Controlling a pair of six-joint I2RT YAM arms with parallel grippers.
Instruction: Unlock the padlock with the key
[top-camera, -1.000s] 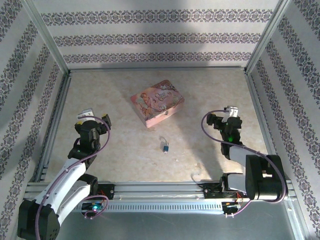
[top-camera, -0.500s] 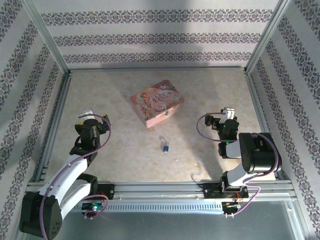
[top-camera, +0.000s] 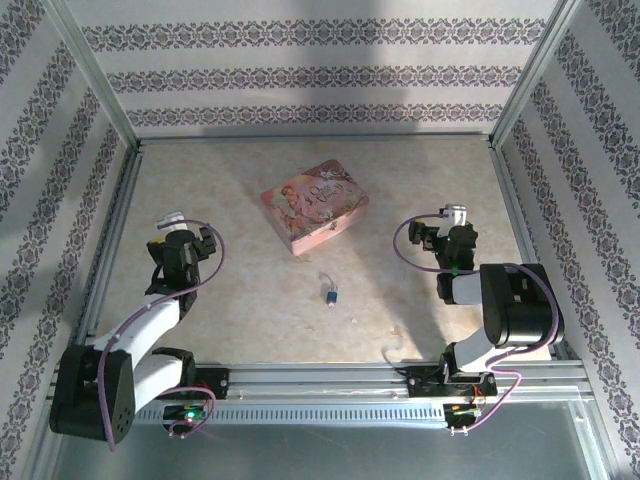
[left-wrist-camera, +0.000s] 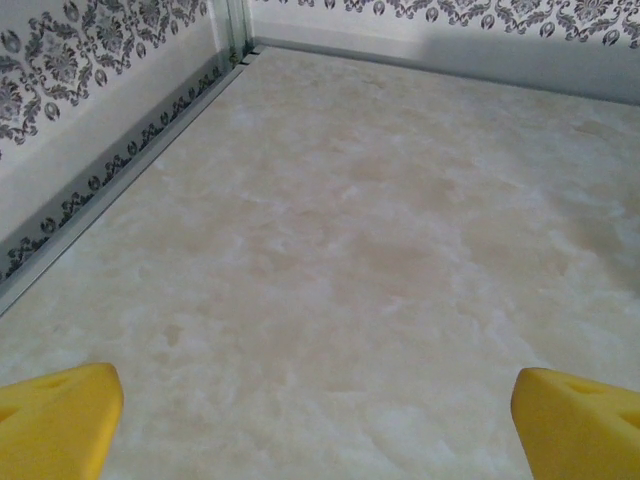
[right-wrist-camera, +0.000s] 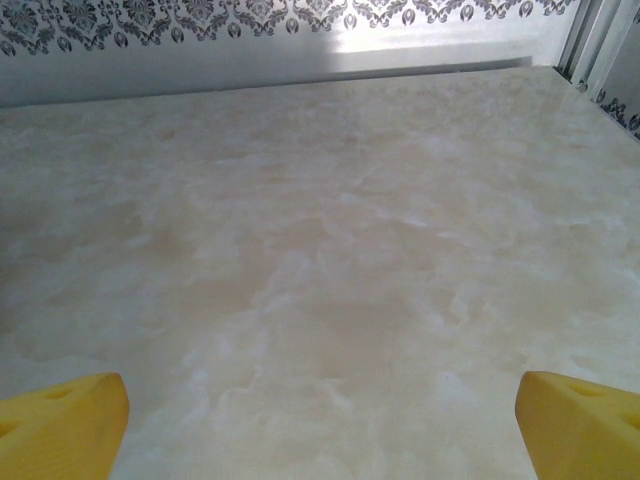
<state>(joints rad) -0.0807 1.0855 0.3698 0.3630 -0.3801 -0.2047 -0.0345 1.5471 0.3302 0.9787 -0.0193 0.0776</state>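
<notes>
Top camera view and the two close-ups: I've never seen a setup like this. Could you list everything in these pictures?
tin box: one, pink with a picture on the lid, middle of the table towards the back
padlock: one, blue body with silvery loop, in front of the tin box, apart from it
table: one, pale marbled beige
walls: three, white with dark floral stripes, back and both sides
frame rail: one, silvery metal, near edge
left gripper: one, yellow fingertips, open, above bare table
right gripper: one, yellow fingertips, open, above bare table
</notes>
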